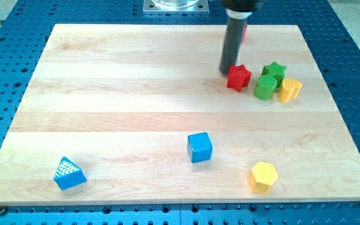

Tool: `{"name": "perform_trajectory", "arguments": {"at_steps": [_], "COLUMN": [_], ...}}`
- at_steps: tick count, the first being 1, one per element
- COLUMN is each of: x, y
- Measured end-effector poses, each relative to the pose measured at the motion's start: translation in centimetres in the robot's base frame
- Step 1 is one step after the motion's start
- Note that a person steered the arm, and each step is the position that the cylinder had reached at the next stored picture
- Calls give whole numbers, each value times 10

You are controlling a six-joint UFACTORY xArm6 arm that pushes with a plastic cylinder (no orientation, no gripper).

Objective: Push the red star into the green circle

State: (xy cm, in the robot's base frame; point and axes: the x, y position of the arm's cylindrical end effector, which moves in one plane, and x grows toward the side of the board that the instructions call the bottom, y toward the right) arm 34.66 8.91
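The red star (239, 77) lies on the wooden board at the view's upper right. The green circle, a short green cylinder (265, 87), stands just to the star's right and slightly lower, with a small gap between them. My tip (225, 72) rests on the board at the star's upper left, touching or nearly touching it. The dark rod rises from there toward the view's top.
A green star (274, 70) sits above the green cylinder and a yellow block (289, 90) touches its right side. A red block (244, 31) peeks from behind the rod. A blue cube (199, 147), a blue triangle (69, 174) and a yellow hexagon (263, 176) lie lower down.
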Motion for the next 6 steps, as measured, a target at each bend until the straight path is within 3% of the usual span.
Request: {"name": "perform_trajectory", "arguments": {"at_steps": [2, 3, 4, 6], "x": [26, 26, -8, -113], "y": [51, 19, 0, 110]}}
